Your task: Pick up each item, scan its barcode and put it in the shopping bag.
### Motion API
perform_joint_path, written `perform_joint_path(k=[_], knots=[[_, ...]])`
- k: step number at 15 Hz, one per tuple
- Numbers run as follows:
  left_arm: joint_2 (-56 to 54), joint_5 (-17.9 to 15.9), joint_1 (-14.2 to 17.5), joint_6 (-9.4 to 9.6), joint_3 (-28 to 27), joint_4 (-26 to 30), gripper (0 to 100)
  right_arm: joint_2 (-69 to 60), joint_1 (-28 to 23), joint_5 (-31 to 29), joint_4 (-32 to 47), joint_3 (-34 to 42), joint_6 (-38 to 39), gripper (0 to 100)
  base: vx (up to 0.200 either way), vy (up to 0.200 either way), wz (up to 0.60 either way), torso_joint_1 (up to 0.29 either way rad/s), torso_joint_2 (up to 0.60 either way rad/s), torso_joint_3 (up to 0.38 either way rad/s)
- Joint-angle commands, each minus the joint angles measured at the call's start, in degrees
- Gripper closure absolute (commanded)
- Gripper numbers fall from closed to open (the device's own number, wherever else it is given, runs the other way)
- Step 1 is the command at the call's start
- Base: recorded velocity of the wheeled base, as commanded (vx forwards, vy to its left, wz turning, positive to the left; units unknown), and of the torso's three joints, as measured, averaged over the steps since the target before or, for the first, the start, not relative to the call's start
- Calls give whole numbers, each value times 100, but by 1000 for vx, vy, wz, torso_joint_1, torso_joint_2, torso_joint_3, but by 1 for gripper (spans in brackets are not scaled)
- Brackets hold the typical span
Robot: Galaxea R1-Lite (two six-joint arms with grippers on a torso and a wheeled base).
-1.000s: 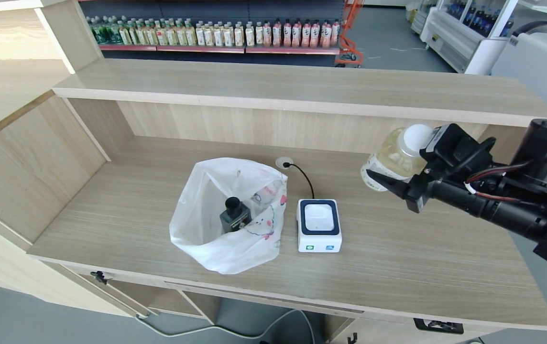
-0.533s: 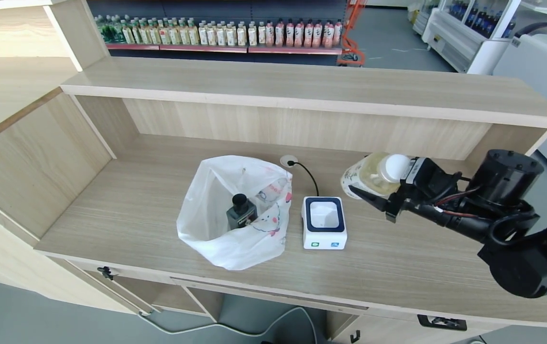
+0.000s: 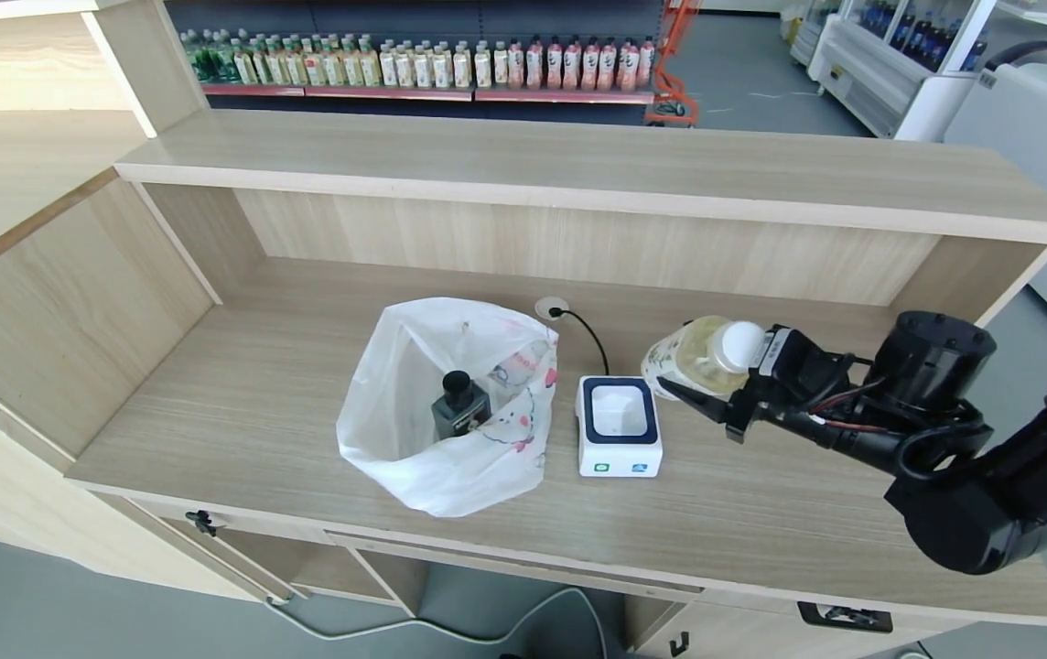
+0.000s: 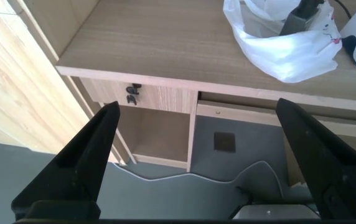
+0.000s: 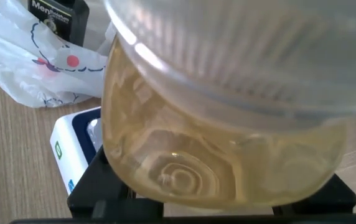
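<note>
Head view, right hand (image 3: 699, 399): clamped round a bottle (image 3: 696, 355) of pale yellow drink with a white cap, held over the tabletop (image 3: 304, 384), just right of the scanner (image 3: 620, 426).
Head view, shopping bag (image 3: 450, 458): stands open just left of the scanner, with a dark bottle (image 3: 459, 409) inside.
Left wrist view, left hand (image 4: 196, 155): fingers spread wide, held high off the tabletop's near left edge.
Right wrist view, bottle (image 5: 228, 137): close above the scanner (image 5: 72, 149), with the shopping bag (image 5: 22, 74) beyond it.
</note>
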Motion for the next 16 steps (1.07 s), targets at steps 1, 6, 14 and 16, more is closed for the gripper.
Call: perform_joint_path(k=[1,6,14,16], knots=[[-2,0,0,6,0,0,0,69,51,-1,-6,-2,15,100,0,0,0,0,0,0],[-2,0,0,-3,-9,0,0,385,244,25,-586,42,349,100,0,0,0,0,0,0],[-2,0,0,-11,0,0,0,737,324,-10,-885,130,542,100,0,0,0,0,0,0],[-2,0,0,-3,0,0,0,790,332,-10,-885,104,577,100,0,0,0,0,0,0]])
